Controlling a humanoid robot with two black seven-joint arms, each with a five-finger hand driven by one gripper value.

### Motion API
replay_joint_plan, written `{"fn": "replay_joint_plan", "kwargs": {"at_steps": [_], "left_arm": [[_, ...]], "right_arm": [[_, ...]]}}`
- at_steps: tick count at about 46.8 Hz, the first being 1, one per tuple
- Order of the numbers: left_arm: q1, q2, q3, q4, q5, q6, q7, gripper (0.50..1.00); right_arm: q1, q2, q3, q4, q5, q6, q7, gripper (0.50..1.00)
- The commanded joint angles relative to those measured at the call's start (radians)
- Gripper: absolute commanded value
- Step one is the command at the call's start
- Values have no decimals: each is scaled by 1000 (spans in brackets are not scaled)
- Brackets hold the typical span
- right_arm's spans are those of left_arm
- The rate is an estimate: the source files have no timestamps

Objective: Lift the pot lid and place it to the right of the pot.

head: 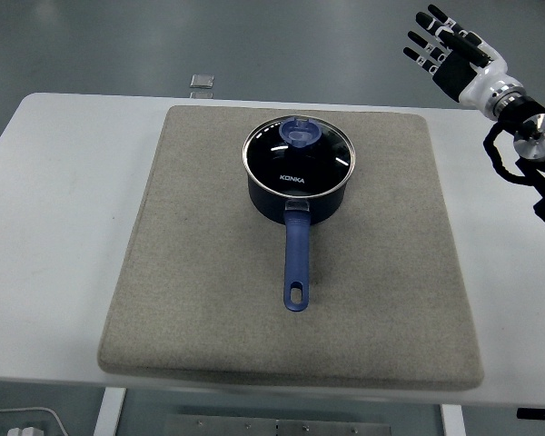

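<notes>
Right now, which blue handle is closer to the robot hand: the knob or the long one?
The knob on the lid. It sits nearer the right hand; the long handle points away toward the table's near edge.

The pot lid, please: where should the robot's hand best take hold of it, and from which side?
Likely by the blue knob at the centre of the pot lid, coming from above: it stands up from the smooth glass. The right hand, open, is raised at the upper right.

White table (54,209), grey mat (191,300) covering most, small clear object, perhaps plastic (201,84), far edge
</notes>
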Motion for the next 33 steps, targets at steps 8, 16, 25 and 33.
{"fn": "replay_joint_plan", "kwargs": {"at_steps": [8, 16, 25, 33], "left_arm": [[-1, 0, 0, 0, 0, 0, 0, 1000], [0, 0, 0, 1, -1, 0, 0, 1000], [-1, 0, 0, 1, 0, 0, 0, 1000], [-1, 0, 0, 1, 0, 0, 0, 1000]], "right_arm": [[2, -3, -2, 0, -3, 0, 3, 913], [8, -6, -3, 0, -3, 0, 3, 913], [8, -7, -5, 0, -11, 0, 5, 913], [3, -7, -6, 0, -14, 3, 6, 913]]}}
